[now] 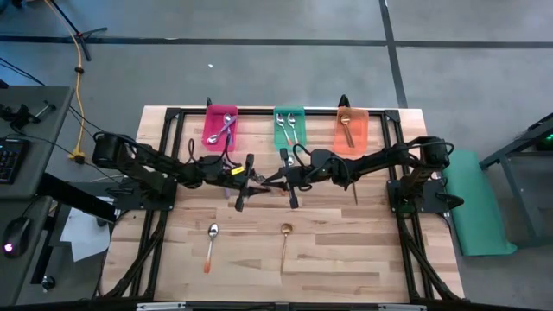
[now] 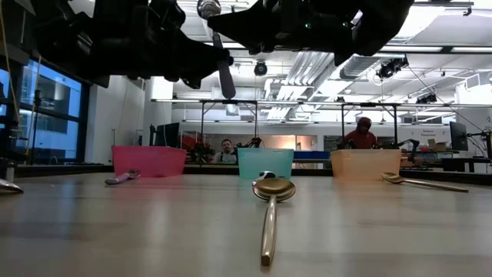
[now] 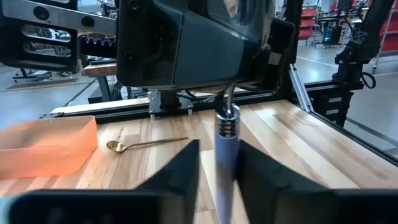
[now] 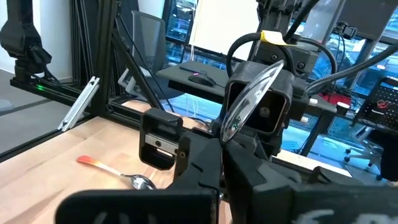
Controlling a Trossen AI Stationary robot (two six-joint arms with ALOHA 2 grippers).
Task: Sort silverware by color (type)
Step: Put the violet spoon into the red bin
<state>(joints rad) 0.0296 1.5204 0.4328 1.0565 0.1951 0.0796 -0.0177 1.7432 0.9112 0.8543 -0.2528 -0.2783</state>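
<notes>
Over the desk (image 1: 346,250) both end effectors meet: right (image 1: 285,180) clamps the purple spoon's (image 3: 225,155) neck, handle lying between left's (image 1: 251,183) parted fingers

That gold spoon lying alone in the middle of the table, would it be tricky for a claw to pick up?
Probably a bit. The gold spoon lies flat on the wooden table, so there is little to get under. Its shiny handle looks slim, likely slippery. It looks stiff and light, so a nudge would probably slide it.

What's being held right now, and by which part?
The right gripper holds a purple-handled spoon at the neck, just below its bowl. The left gripper has open fingers on either side of the handle, not clamped on it.
</notes>
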